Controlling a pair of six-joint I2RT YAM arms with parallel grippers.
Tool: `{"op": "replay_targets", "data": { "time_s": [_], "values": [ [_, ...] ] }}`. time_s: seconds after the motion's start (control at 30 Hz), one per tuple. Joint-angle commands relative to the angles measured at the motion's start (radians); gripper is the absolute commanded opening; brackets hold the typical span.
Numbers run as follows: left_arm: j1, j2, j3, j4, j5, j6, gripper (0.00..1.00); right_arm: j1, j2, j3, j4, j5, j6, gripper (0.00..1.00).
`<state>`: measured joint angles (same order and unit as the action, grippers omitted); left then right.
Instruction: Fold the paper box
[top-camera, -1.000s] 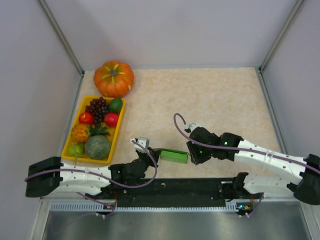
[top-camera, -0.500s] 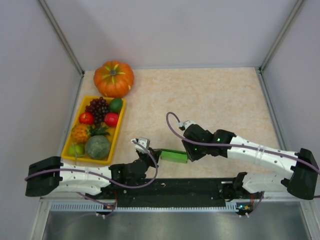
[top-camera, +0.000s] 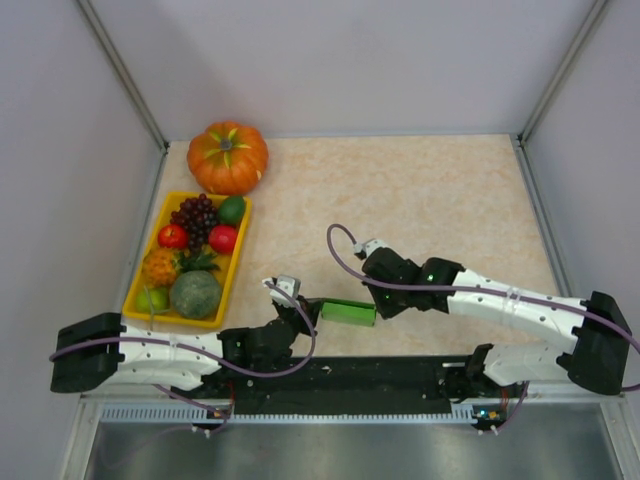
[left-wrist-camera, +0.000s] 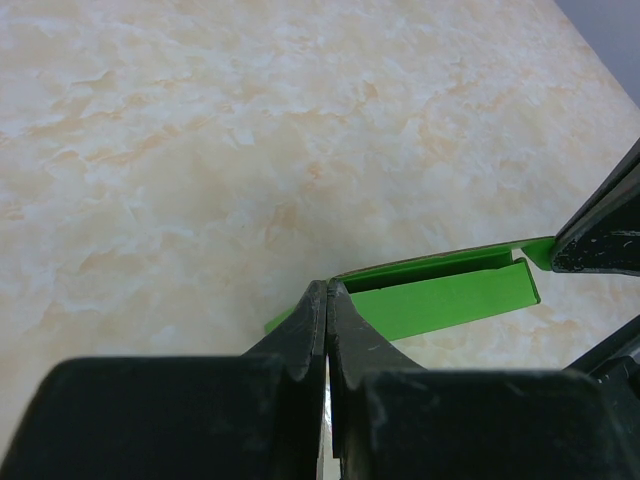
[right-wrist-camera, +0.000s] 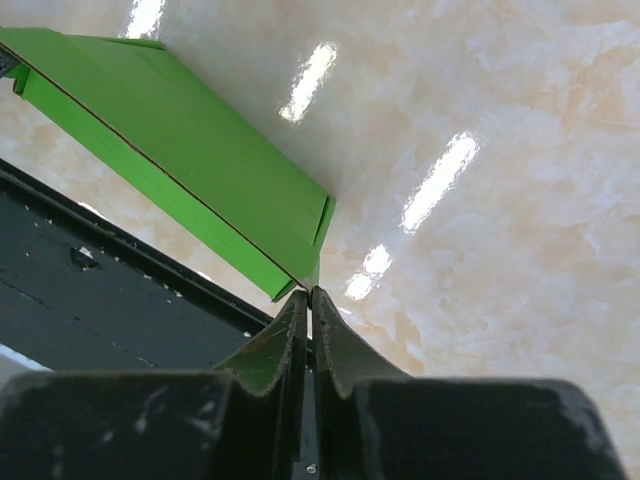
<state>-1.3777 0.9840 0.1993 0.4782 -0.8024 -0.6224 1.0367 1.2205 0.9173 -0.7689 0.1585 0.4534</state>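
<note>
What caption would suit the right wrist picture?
Right hand pinching a corner of the green paper box, beige tabletop beyond.

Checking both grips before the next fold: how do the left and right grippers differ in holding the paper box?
The left gripper pinches the paper box at its left end, the right gripper at its right end. The left gripper's tips meet the corner where the box's layers converge; the right gripper's tips catch only a thin edge of card. Both have jaws shut on the box.
</note>
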Motion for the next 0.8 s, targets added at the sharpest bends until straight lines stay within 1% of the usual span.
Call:
{"op": "replay_targets", "data": {
  "time_s": [0.0,0.17,0.37,0.53,0.77],
  "values": [
    [-0.012,0.019,0.000,-0.116,0.037,0.004,0.00,-0.009,0.022,0.045,0.037,0.007,0.019,0.01],
    [-0.017,0.038,0.015,-0.115,0.035,-0.003,0.00,-0.010,0.017,0.043,0.060,-0.022,0.146,0.00],
    [-0.027,0.062,0.028,-0.112,0.035,-0.003,0.00,-0.021,0.002,0.041,0.060,-0.010,0.235,0.00],
    [-0.029,0.064,0.019,-0.110,0.029,-0.007,0.00,-0.053,-0.007,0.049,0.057,-0.065,0.246,0.00],
    [-0.030,0.064,0.006,-0.110,0.029,-0.014,0.00,-0.092,-0.001,0.064,0.053,-0.155,0.209,0.00]
  ]
}}
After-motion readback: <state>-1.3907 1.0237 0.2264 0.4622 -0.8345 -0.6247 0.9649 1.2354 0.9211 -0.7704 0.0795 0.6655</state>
